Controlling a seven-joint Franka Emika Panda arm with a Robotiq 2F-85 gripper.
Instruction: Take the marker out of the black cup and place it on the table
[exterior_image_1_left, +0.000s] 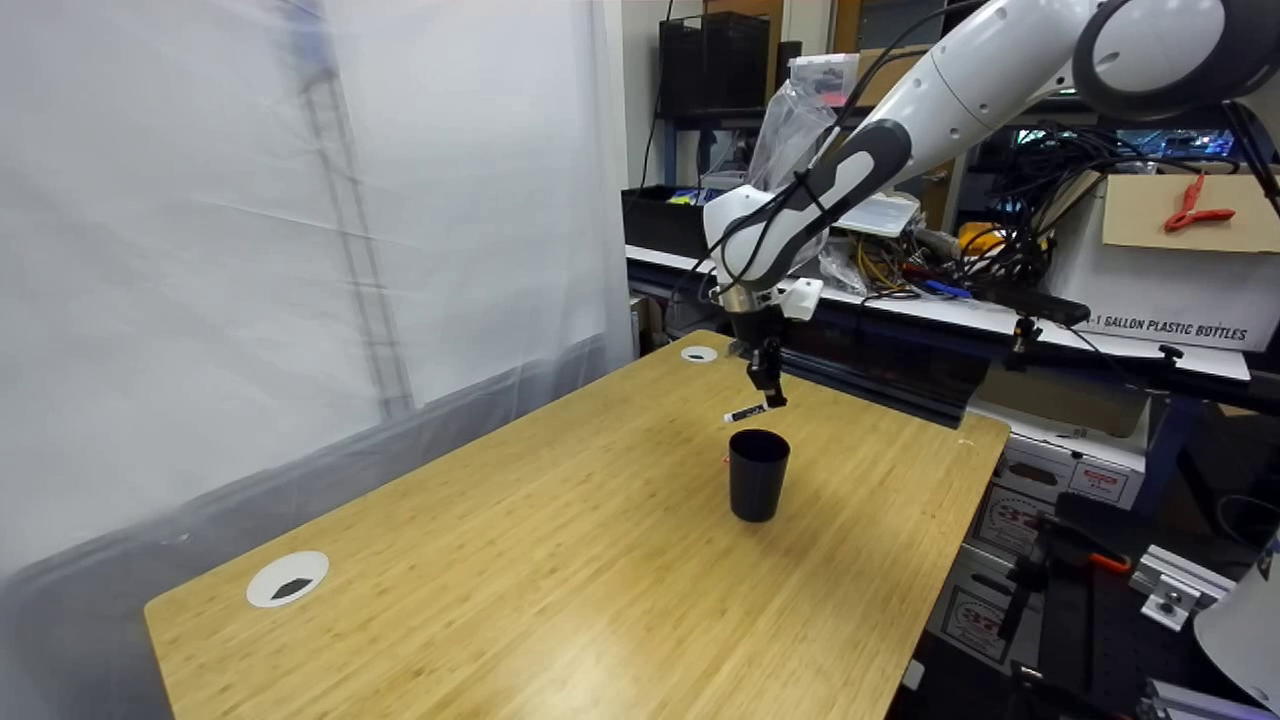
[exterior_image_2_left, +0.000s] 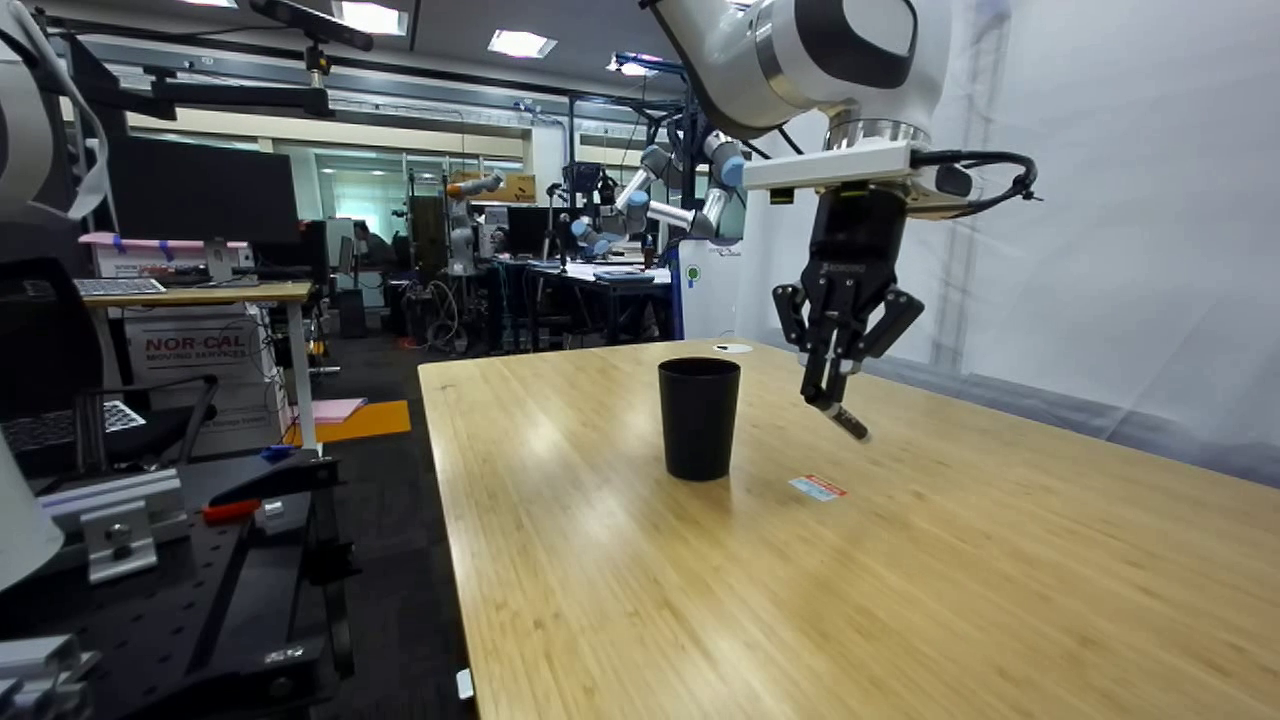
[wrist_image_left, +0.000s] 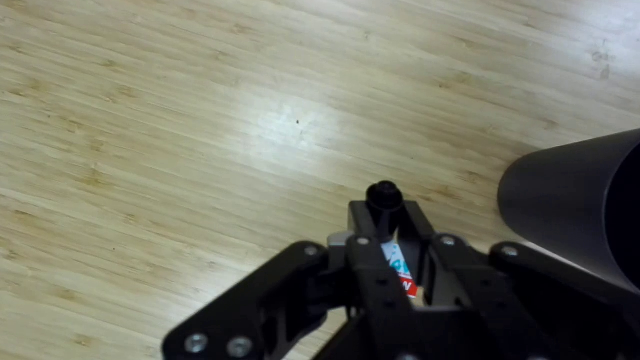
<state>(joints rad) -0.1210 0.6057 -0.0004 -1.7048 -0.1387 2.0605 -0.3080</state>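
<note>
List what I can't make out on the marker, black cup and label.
Black cup: floor hidden by its own near wall in both exterior views; mouth cut off by the right edge in the wrist view.
Marker: print too small to read in an exterior view.
Label: partly covered by the end effector in the wrist view.

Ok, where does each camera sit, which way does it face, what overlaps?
In an exterior view: raised, looking down obliquely on the table; the arm enters at upper right.
In an exterior view: nearer table level, facing across it, a monitor in the background; arm and gripper at upper right.
Wrist view: on the wrist, facing down; gripper fingers rise from the bottom, black cup at right.
Both exterior views share the gripper holding the marker above the table, outside the black cup.
</note>
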